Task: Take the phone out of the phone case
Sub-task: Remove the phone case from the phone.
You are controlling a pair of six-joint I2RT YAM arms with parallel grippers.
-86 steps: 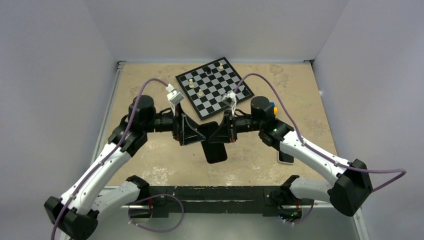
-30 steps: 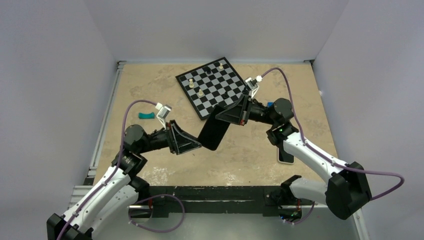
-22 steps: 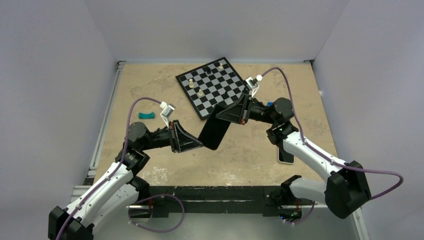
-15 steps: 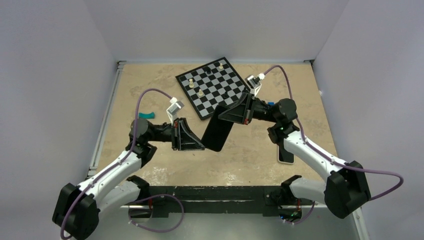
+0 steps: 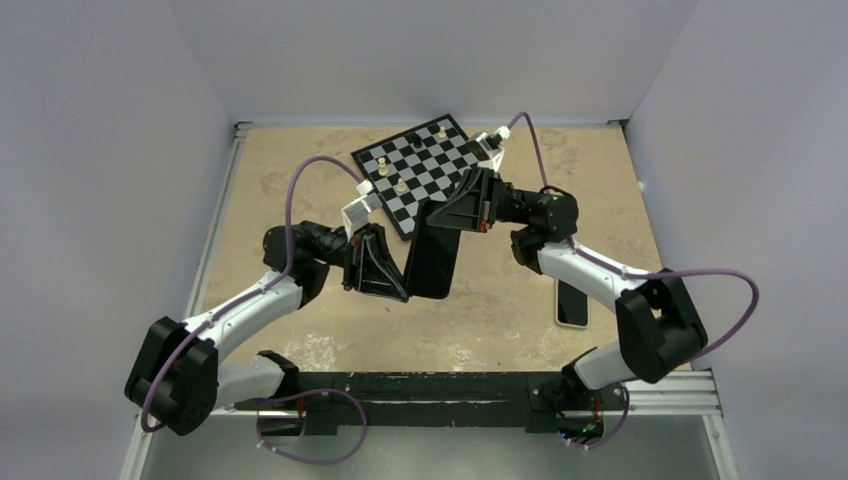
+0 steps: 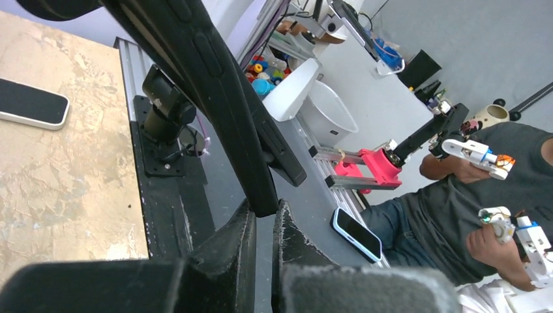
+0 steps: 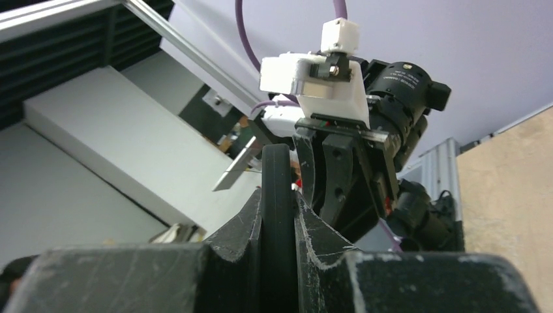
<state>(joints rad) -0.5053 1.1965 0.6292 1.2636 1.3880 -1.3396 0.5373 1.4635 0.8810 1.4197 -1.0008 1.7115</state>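
**Case held aloft, phone flat on the worktop**

We see the phone case (image 5: 432,262), a thin matte black shell with raised button bumps along one side, held clear of the worktop (image 5: 500,320) over its middle. The left fingers (image 6: 238,241) pinch one end and the right fingers (image 7: 251,222) the other, both closed tight on its edge. The phone (image 5: 572,303) lies flat on the right side of the worktop, black screen up, white rim showing, well apart from the phone case.

Your left gripper (image 5: 401,288) is pinched tight on the near-left corner of the phone case (image 5: 433,262). Your right gripper (image 5: 447,216) clamps its far end. Both arms reach inward, elbows flared out.
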